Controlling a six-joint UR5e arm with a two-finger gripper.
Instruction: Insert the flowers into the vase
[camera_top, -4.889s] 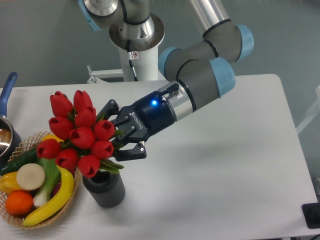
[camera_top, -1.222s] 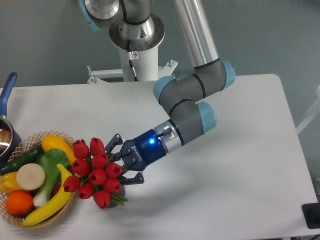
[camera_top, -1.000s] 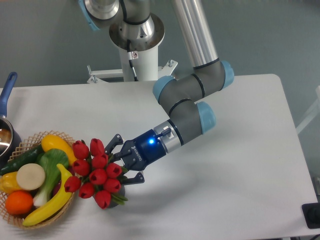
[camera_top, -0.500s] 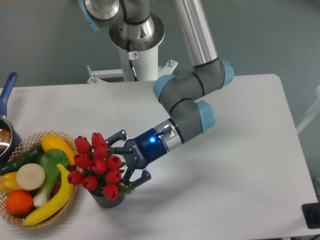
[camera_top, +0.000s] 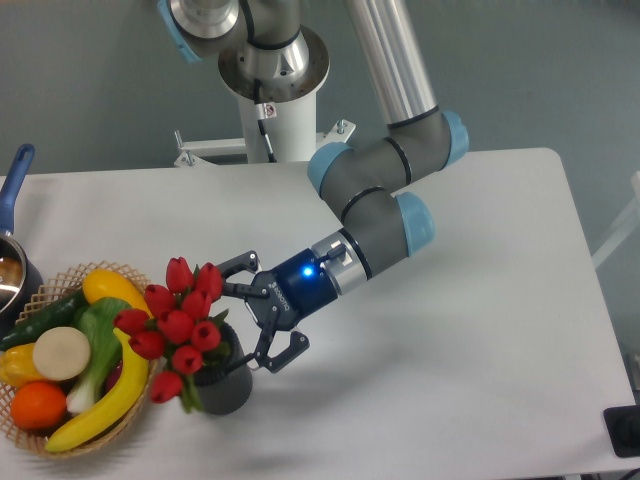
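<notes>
The flowers (camera_top: 181, 322), a bunch of glossy red tulip buds with green stems, stand with their stems in the vase (camera_top: 225, 386) and lean left toward the basket. The vase is a short dark grey ribbed cup near the table's front left. My gripper (camera_top: 249, 318) is just right of the bunch with its black fingers (camera_top: 283, 353) spread wide. It is open and holds nothing. The lower stems are hidden inside the vase.
A wicker basket (camera_top: 22, 435) of toy fruit and vegetables sits right beside the vase on the left. A pot with a blue handle (camera_top: 14, 178) is at the far left edge. The robot's base (camera_top: 277, 100) stands at the back. A black object (camera_top: 624, 430) is at the lower right corner.
The flowers went down into the vase. The gripper's fingers opened wide and let go. The bunch has tipped left, and the gripper has drawn back slightly to the right.
</notes>
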